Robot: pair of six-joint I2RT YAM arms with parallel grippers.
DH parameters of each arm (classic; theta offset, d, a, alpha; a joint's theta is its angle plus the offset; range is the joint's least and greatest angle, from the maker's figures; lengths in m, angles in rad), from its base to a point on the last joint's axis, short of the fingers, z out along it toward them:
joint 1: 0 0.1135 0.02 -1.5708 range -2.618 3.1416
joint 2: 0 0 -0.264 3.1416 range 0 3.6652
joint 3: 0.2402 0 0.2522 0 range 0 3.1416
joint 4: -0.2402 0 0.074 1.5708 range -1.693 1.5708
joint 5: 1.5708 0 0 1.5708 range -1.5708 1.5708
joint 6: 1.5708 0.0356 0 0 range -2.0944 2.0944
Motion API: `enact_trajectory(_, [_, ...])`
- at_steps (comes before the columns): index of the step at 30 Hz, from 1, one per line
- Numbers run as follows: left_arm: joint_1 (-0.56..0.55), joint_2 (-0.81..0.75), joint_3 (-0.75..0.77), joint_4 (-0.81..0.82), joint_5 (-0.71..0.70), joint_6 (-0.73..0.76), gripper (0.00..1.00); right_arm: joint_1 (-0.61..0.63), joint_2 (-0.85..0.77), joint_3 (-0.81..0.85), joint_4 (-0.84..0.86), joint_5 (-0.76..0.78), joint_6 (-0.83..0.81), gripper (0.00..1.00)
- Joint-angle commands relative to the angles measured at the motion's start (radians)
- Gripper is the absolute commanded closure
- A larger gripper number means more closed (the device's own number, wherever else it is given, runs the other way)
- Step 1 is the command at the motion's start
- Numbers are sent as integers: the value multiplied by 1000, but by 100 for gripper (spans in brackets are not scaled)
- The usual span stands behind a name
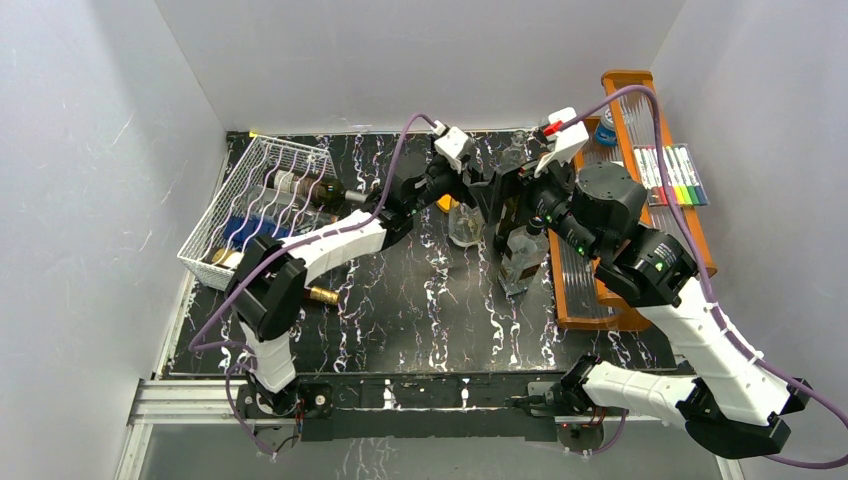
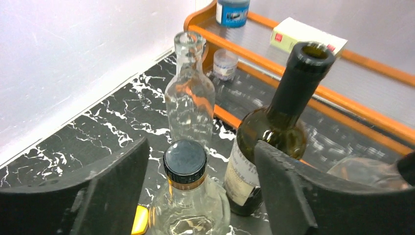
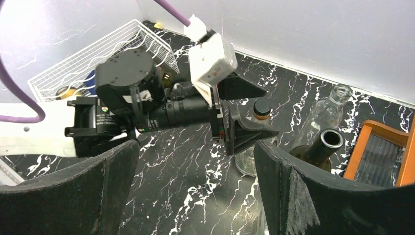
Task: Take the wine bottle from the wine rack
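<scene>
Standing upright on the desk (image 2: 112, 132), a dark wine bottle (image 2: 274, 147) sits just beside the spread left fingers (image 2: 107, 186), among clear bottles (image 2: 190, 103). Right fingers (image 3: 313, 196) gape wide. A second dark bottle (image 1: 318, 190) lies in the wire rack (image 1: 262, 165).

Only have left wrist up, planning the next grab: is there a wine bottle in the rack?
Observer: Yes. The top view shows a dark bottle lying in the rack, neck toward the table middle.
Operator: Anything else in there?
Observer: A blue item and a gold cap lower in the rack; I can't tell what they are.
Operator: Right gripper?
Observer: The right gripper is open and empty, hovering by the standing bottles, not near the rack.
</scene>
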Motion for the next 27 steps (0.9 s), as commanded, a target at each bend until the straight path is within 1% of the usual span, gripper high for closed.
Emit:
enact_trajectory(1, [-5, -123, -13, 15, -3, 7, 17, -3, -12, 13, 62, -32, -23, 2])
enact_trajectory(2, [-6, -129, -12, 5, -1, 8, 13, -3, -10, 16, 62, -38, -26, 2])
enact_trajectory(3, [-6, -136, -11, -7, 1, 4, 6, -3, -8, 20, 60, -42, -29, 2])
enact_trajectory(4, [-6, -142, -9, -20, 5, -1, 2, -3, -5, 27, 54, -46, -33, 2])
enact_trajectory(11, [-5, -215, -31, -129, 45, -17, 2, -4, 1, 52, 36, -49, -63, 2])
enact_trajectory(17, [-6, -338, -82, -234, 10, 9, 2, -4, 0, 28, 55, -54, -70, 2])
enact_trajectory(23, [-4, -464, -121, -327, 14, 44, 2, -4, 6, 19, 71, -78, -65, 2])
enact_trajectory(27, [-2, -552, -157, -399, -32, 60, 2, -3, 20, 26, 69, -89, -65, 2])
